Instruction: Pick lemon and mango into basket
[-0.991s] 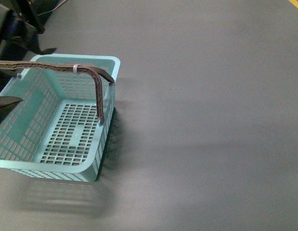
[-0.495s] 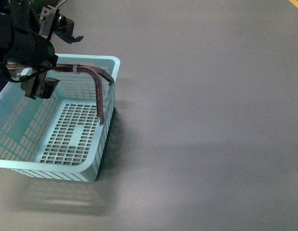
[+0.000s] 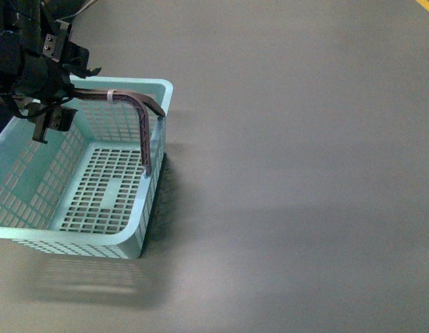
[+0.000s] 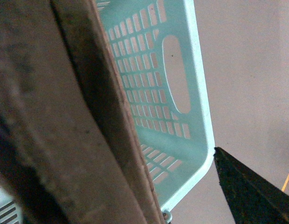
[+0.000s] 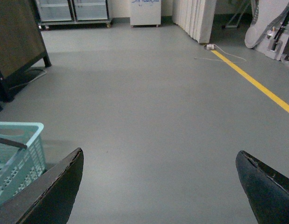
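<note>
Basket sits on grey floor, left side of front view. Brown handle stands up across its top. Left pincer in upper left, fingers apart, one each side of handle, gap showing. Right pincer wide apart above floor, holding nothing.

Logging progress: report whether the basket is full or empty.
Empty where visible: the mint-teal slotted plastic basket shows only bare lattice floor, no fruit.
</note>
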You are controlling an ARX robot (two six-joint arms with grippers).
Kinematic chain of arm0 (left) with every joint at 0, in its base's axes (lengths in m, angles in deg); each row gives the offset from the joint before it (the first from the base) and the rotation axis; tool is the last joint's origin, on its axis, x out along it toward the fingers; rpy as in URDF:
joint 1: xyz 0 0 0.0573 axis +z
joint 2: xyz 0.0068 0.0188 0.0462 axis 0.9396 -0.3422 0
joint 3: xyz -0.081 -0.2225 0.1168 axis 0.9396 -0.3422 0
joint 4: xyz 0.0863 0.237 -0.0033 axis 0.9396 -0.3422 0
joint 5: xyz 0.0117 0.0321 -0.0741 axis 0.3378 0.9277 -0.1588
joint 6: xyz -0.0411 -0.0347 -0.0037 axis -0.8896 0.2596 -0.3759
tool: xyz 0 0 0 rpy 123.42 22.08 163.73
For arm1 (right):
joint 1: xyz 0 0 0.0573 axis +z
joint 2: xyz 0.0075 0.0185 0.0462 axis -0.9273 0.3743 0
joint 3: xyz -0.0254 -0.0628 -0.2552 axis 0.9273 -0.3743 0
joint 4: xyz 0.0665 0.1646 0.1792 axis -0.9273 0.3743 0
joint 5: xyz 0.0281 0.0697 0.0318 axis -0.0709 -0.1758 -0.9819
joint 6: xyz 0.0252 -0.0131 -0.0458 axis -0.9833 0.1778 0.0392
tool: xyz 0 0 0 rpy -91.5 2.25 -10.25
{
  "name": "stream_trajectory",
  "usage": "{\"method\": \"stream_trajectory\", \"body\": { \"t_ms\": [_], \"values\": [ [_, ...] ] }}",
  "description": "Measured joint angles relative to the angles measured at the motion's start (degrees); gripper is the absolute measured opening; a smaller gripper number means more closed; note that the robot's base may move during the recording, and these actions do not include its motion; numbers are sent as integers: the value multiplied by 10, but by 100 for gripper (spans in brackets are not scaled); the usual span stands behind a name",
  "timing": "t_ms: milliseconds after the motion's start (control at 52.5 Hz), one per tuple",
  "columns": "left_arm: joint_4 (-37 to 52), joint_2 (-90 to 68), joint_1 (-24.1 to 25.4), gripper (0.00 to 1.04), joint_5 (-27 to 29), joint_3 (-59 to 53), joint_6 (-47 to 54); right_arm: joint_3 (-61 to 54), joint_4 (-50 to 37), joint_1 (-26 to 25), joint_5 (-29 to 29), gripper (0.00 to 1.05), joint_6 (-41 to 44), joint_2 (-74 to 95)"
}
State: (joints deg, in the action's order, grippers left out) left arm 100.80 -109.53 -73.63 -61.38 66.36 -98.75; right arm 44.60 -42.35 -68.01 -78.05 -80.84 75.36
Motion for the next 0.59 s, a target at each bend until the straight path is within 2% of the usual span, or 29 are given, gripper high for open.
{"method": "stream_trajectory", "body": {
  "t_ms": [229, 324, 457, 591],
  "values": [
    [-11, -1, -1, 13, 1, 0, -38, 0, 0, 0, 0, 96, 0, 0],
    [-6, 9, -1, 5, -6, -11, -53, 0, 0, 0, 0, 96, 0, 0],
    [19, 59, -5, 5, -12, -74, -45, 0, 0, 0, 0, 96, 0, 0],
    [29, 198, -7, 5, -24, -197, -66, 0, 0, 0, 0, 96, 0, 0]
  ]
}}
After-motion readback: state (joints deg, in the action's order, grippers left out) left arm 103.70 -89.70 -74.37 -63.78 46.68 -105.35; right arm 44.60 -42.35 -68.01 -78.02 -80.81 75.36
